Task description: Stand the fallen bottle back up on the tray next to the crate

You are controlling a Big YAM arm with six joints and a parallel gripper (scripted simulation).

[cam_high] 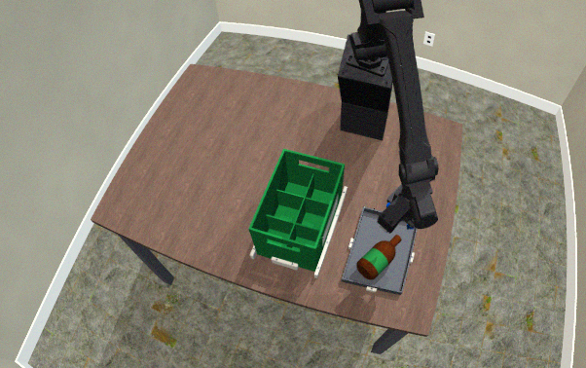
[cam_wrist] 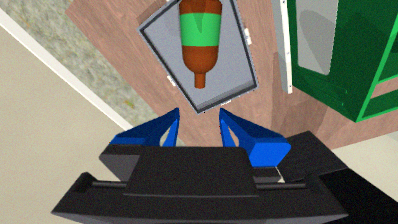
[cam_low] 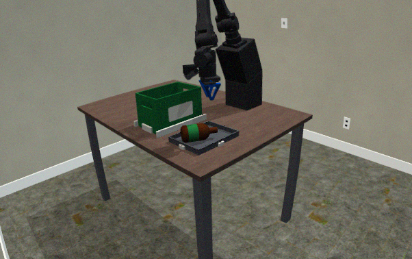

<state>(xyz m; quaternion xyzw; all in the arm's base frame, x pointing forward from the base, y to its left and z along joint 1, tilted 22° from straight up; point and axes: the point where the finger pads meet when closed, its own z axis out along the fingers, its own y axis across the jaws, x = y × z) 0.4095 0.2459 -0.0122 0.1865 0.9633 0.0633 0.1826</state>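
Observation:
A brown bottle with a green label lies on its side on the grey tray, neck pointing toward the arm. My gripper with blue fingers hangs well above the table, beyond the tray's far end. Its fingers stand partly open with nothing between them. In the top view the fingers are mostly hidden behind the wrist.
A green crate with empty compartments stands just left of the tray, with white strips along its base. The arm's black base block stands at the back of the table.

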